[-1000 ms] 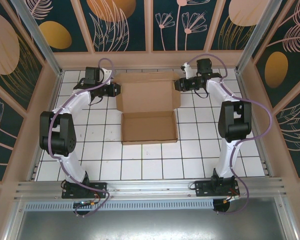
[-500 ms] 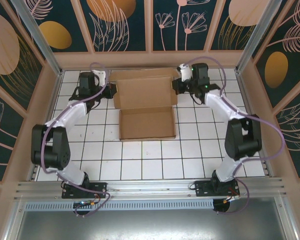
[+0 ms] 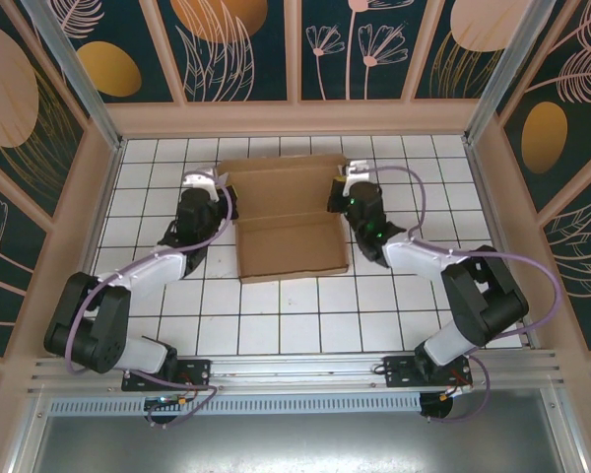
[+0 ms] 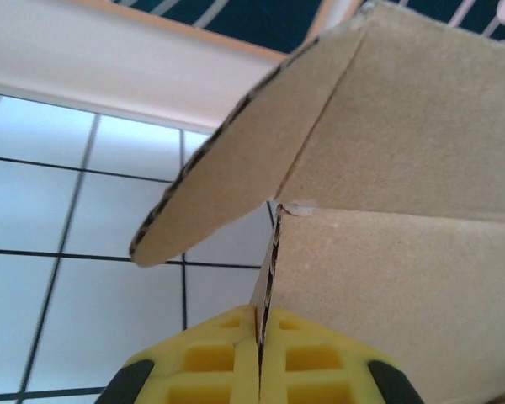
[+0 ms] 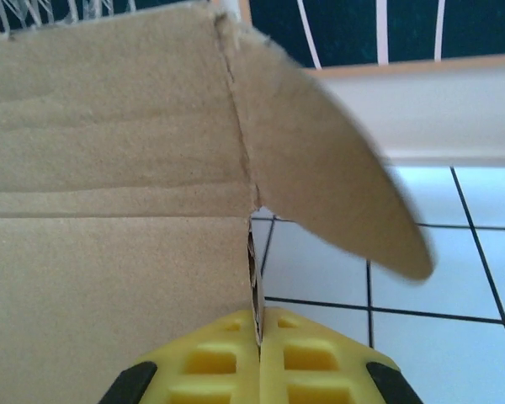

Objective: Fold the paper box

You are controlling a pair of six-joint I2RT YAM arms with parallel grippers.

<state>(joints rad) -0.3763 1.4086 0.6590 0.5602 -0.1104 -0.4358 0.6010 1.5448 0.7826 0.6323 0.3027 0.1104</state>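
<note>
The paper box (image 3: 294, 246), plain brown cardboard, lies mid-table with its shallow tray toward me and its lid (image 3: 281, 187) raised at the back. My left gripper (image 3: 224, 189) is shut on the lid's left edge. In the left wrist view its yellow fingers (image 4: 210, 362) pinch the cardboard edge (image 4: 269, 269), under a rounded ear flap (image 4: 236, 168). My right gripper (image 3: 336, 191) is shut on the lid's right edge. The right wrist view has its fingers (image 5: 311, 362) clamped on the panel (image 5: 109, 252), beside a rounded flap (image 5: 337, 194).
The table (image 3: 276, 315) is white tile with dark grout. Wooden walls (image 3: 295, 118) close in the back and both sides. A metal rail (image 3: 295, 370) runs along the near edge, where both arm bases sit.
Both grippers have closed on the lid's side edges and drawn toward the near side. The lid has lifted from lying back and now stands up over the tray.
</note>
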